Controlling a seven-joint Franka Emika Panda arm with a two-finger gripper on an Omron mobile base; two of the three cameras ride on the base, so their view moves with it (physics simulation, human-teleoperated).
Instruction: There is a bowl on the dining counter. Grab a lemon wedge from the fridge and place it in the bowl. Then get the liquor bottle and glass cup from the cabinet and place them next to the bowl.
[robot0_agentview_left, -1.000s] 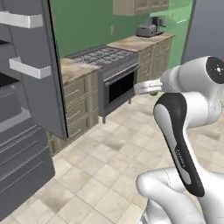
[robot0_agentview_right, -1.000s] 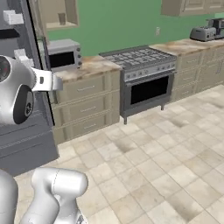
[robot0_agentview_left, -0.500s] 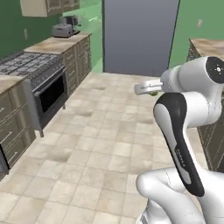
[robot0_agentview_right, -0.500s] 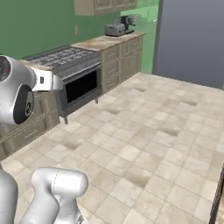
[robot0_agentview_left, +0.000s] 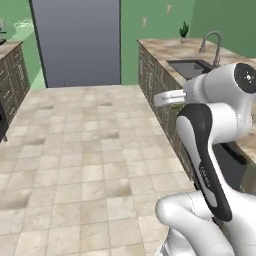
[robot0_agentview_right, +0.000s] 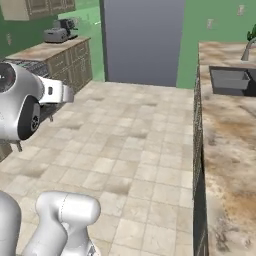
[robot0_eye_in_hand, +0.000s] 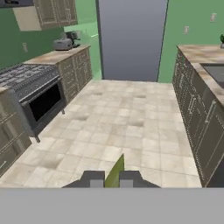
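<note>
In the hand view my gripper (robot0_eye_in_hand: 111, 178) is shut on the lemon wedge (robot0_eye_in_hand: 115, 169), a thin yellow-green sliver standing up between the two dark fingertips. The hand is held out level above the tiled floor, well clear of every counter. It juts left of the arm in the left base view, gripper (robot0_agentview_left: 159, 100), and right of the arm in the right base view, gripper (robot0_agentview_right: 69, 95). The bowl, the fridge, the liquor bottle and the glass cup are out of view.
A marbled counter (robot0_agentview_right: 227, 125) with a sink (robot0_agentview_right: 231, 80) and tap runs along the right. A stove (robot0_eye_in_hand: 30, 94) and a toaster (robot0_eye_in_hand: 63, 43) on beige units line the left. A tall grey panel (robot0_eye_in_hand: 131, 39) closes the far end, with open tiled floor (robot0_agentview_left: 90, 160) between.
The whole picture has swung: the base has turned away from the fridge and stove toward the grey panel and sink counter. The arm keeps its pose, still holding the wedge.
</note>
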